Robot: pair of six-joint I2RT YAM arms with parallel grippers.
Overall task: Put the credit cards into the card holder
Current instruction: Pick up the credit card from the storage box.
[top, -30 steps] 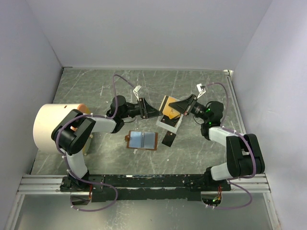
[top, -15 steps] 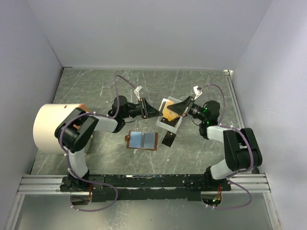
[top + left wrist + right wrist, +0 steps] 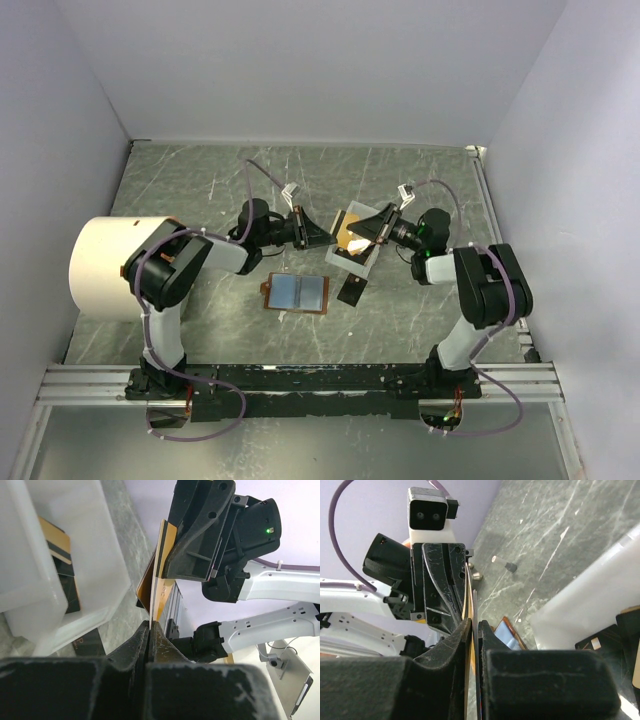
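Orange card [image 3: 145, 582] held over the white tray [image 3: 345, 262], my left gripper [image 3: 151, 625] clamped on one end, my right gripper [image 3: 474, 622] clamped on the other, wallet [image 3: 296, 292] open on the desk [image 3: 200, 180].

Orange card [image 3: 164, 596]; table [image 3: 200, 180] grey (white veins).

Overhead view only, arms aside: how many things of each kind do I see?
Credit cards: at least 3, a tan-orange card and two dark cards
Card holder: 1
White tray: 1, its inside mostly hidden
White cylinder: 1
Total: at least 6
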